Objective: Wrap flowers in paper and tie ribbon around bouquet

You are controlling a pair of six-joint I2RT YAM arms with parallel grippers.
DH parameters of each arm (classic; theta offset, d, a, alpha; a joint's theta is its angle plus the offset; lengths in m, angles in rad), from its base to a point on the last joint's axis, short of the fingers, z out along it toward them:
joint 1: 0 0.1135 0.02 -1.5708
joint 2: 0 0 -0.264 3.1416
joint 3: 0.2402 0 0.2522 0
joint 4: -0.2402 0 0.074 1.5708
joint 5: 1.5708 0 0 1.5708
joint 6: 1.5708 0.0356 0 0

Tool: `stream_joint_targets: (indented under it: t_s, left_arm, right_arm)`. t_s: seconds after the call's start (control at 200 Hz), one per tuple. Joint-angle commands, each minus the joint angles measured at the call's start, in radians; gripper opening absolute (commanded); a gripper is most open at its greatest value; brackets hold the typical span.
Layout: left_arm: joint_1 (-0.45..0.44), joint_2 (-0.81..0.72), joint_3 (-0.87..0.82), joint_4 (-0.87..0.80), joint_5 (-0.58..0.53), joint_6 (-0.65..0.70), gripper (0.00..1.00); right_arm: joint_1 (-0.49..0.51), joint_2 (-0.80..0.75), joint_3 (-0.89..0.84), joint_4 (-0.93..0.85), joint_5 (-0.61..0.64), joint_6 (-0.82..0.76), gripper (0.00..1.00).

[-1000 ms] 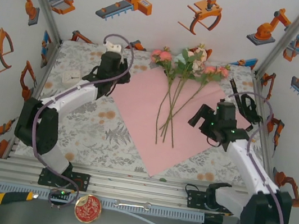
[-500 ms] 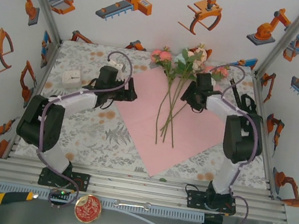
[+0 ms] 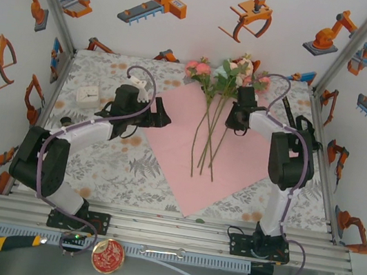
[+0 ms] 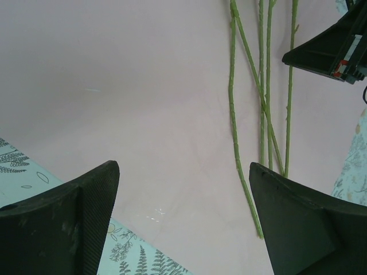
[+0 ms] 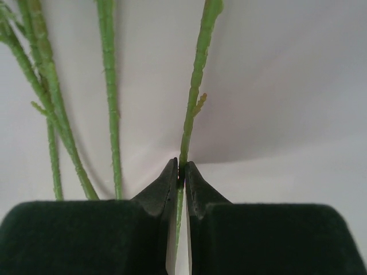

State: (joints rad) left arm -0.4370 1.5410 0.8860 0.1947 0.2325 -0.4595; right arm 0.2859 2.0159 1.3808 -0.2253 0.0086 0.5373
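Upper centre of the overhead view, my right gripper (image 3: 230, 122) clamps one stem of the flowers (image 3: 230, 72). My left gripper (image 4: 183, 169) hangs over the paper (image 4: 114, 86), jaws spread wide.

bare paper (image 3: 174, 132) left, stems (image 5: 109, 86) centre

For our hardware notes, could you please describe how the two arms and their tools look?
The left arm and right arm have white links, black joints and looping purple-grey cables. The left tool and right tool have black wedge-shaped fingers.
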Motion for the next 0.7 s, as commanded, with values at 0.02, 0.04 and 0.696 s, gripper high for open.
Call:
stream_joint_targets:
  t_s: [0.02,0.04,0.696]
  left_arm:
    - [0.000,0.007,-0.001,0.021,0.009,-0.024,0.86]
    - [0.001,0.010,0.000,0.025,0.011,-0.027,0.86]
    - [0.033,0.355,0.361,-0.232,-0.191,-0.079,0.13]
  right_arm:
    - [0.013,0.005,-0.015,0.081,-0.110,-0.012,0.13]
    - [0.015,0.009,-0.013,0.084,-0.114,-0.008,0.13]
    - [-0.062,-0.426,-0.349,-0.008,0.127,-0.005,0.52]
